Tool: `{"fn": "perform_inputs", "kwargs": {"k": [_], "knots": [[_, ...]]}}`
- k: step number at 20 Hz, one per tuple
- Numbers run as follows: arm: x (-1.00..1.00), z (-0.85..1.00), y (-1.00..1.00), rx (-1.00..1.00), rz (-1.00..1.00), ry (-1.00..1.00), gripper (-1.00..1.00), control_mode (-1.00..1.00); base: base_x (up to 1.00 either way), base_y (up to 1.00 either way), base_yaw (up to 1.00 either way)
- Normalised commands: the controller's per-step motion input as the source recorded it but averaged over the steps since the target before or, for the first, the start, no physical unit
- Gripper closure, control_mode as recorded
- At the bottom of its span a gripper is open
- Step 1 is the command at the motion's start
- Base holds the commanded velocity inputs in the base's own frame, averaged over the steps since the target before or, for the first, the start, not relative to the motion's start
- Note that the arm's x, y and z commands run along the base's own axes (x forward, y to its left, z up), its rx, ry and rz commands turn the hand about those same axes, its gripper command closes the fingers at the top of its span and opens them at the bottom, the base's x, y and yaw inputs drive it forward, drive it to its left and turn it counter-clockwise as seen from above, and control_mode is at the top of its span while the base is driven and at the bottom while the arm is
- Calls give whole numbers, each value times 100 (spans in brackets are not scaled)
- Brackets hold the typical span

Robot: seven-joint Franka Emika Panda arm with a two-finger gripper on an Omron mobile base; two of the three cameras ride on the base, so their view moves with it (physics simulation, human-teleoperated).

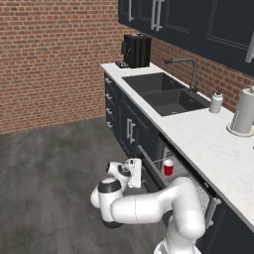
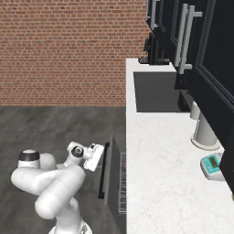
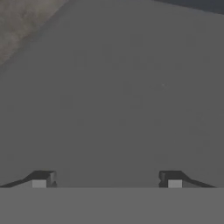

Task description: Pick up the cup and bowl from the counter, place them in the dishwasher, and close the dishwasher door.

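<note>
In the left base view, the claw [image 1: 136, 174] was low, just beside the outer face of the dishwasher door [image 1: 148, 171], which stood almost upright but not fully shut. Behind the door from the claw, the red cup [image 1: 168, 167] stood upright in the white wire rack [image 1: 186, 173] of the dishwasher [image 1: 198, 198]. The countertop [image 1: 208, 141] lay above and beyond the claw, with a dark sink [image 1: 166, 92], a soap bottle [image 1: 216, 102] and a paper towel roll [image 1: 244, 114] on it.

In the right base view, the claw [image 2: 95, 157] was just beside the door's bar handle [image 2: 104, 170]; I cannot tell if it touched it. The rack [image 2: 122, 183] showed behind the door.

In the hand view, the two fingertips [image 3: 43, 178] stood wide apart and held nothing; the flat dark door panel [image 3: 131, 96] was right before them.
</note>
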Motion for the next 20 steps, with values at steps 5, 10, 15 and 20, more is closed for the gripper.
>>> {"fn": "perform_inputs", "kwargs": {"k": [5,10,15,20], "knots": [[2,-12,-100,-15,-13,-7,-100,-100,0,0,0],[13,-9,-100,-15,-14,-4,-100,-100,0,0,0],[18,-17,-98,-15,-13,0,-100,-100,0,0,0],[15,-27,-78,-14,-11,0,-100,-100,0,0,0]]}}
